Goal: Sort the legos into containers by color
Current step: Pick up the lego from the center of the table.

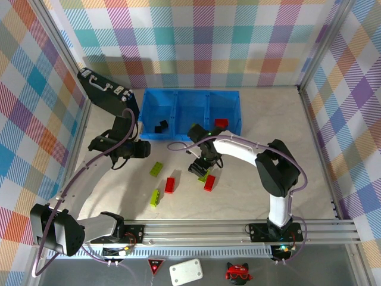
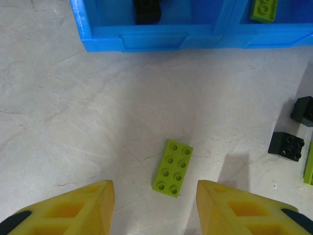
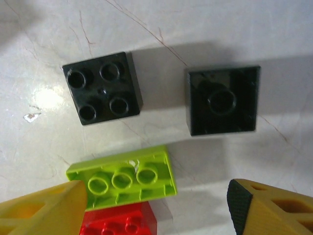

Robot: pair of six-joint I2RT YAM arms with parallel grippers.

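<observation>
Pale marbled tabletop carries loose legos in front. Left gripper hangs spread and empty over a lime brick. Right gripper gapes above an upturned green brick, with black bricks beyond it. Farthest, the blue containers hold black, lime and red pieces.

Pale marbled table, blue containers, black briefcase, scattered red, green, black legos

Left wrist view: black brick in blue bin cut by frame edge at 12 o'clock; lime brick likewise at 1 o'clock; second lime brick clipped at 3 o'clock (only a sliver shows). Right wrist view: red brick cut off at 6 o'clock.
</observation>
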